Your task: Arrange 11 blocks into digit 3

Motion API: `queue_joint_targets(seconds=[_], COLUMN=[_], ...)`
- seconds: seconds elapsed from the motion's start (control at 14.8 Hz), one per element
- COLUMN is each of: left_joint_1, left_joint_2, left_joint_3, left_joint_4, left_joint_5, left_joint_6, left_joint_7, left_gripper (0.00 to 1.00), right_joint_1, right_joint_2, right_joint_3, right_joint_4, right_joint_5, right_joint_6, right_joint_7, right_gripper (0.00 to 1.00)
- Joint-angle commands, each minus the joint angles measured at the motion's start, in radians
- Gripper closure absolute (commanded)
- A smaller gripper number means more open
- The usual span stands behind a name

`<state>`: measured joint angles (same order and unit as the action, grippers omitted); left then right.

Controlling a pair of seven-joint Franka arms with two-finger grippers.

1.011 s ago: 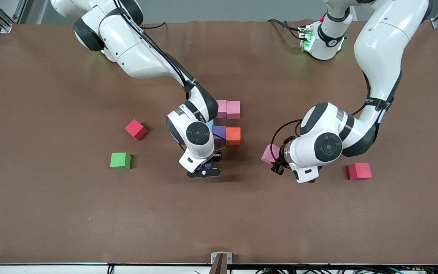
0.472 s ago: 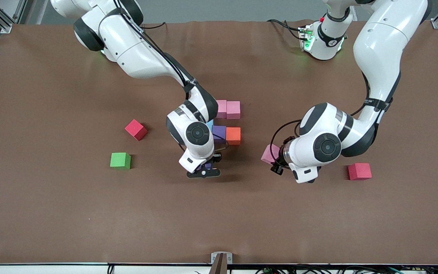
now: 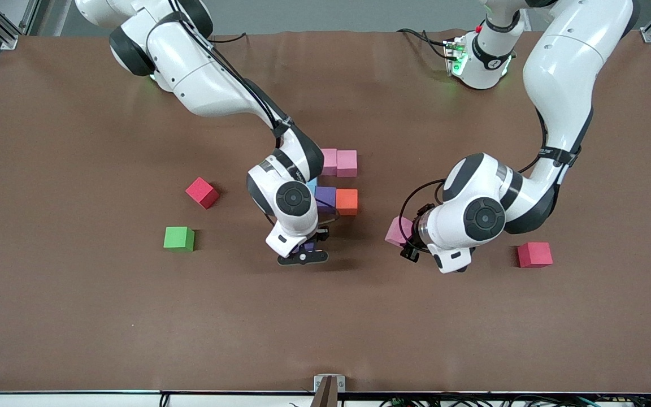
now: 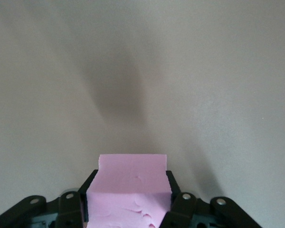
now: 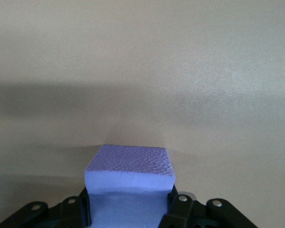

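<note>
On the brown worktop (image 3: 77,316) a half-built cluster of cubes (image 3: 337,181) sits mid-table, with loose red ones (image 3: 534,254) well apart. The left gripper (image 4: 128,209) has its jaws clamped on a pink cube (image 4: 132,185), the right gripper (image 5: 129,211) on a purple cube (image 5: 128,173), both beside the cluster. Being foam, they should be light and squashy, best pinched gently on two flat faces.

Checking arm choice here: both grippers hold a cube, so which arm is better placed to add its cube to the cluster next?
Probably the right. The right gripper, shut on a purple cube, hangs close beside the cluster's orange cube. The left gripper, shut on a pink cube, is farther off toward the left arm's end.
</note>
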<state>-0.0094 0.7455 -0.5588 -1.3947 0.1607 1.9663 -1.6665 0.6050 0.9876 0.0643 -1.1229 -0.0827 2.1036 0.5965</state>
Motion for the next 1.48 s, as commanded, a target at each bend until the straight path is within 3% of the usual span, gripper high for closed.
queue_joint_targets(seconds=[0.0, 0.13, 0.2, 0.27, 0.54, 0.81, 1.42], left_joint_1=[-0.014, -0.035, -0.041, -0.058, -0.177, -0.283, -0.339], left_joint_2=[0.020, 0.022, 0.025, 0.026, 0.025, 0.028, 0.058], left_joint_3=[0.007, 0.008, 0.023, 0.034, 0.147, 0.218, 0.220], left_joint_4=[0.035, 0.036, 0.040, 0.040, 0.057, 0.055, 0.052], left_joint_5=[-0.007, -0.006, -0.006, -0.004, -0.006, -0.006, -0.004], left_joint_6=[0.005, 0.005, 0.005, 0.005, 0.005, 0.020, 0.069], left_joint_7=[-0.015, -0.050, -0.055, -0.052, -0.071, -0.251, -0.450], left_gripper=[1.00, 1.00, 1.00, 1.00, 1.00, 1.00, 1.00], right_joint_1=[-0.004, -0.004, -0.005, -0.005, -0.011, -0.010, -0.011], right_joint_2=[0.000, 0.000, -0.001, -0.001, -0.021, -0.027, -0.033], right_joint_3=[0.002, 0.002, 0.002, 0.002, 0.000, -0.003, -0.014], right_joint_4=[-0.001, -0.001, -0.001, -0.001, -0.001, 0.000, -0.001], right_joint_5=[-0.003, 0.000, 0.003, 0.003, 0.004, 0.001, -0.003], right_joint_6=[-0.002, -0.002, -0.002, -0.004, -0.011, -0.028, -0.057], right_joint_7=[-0.014, -0.008, -0.004, -0.001, 0.012, 0.043, 0.045], right_gripper=[0.97, 0.93, 0.67, 0.01, 0.00, 0.00, 0.00])
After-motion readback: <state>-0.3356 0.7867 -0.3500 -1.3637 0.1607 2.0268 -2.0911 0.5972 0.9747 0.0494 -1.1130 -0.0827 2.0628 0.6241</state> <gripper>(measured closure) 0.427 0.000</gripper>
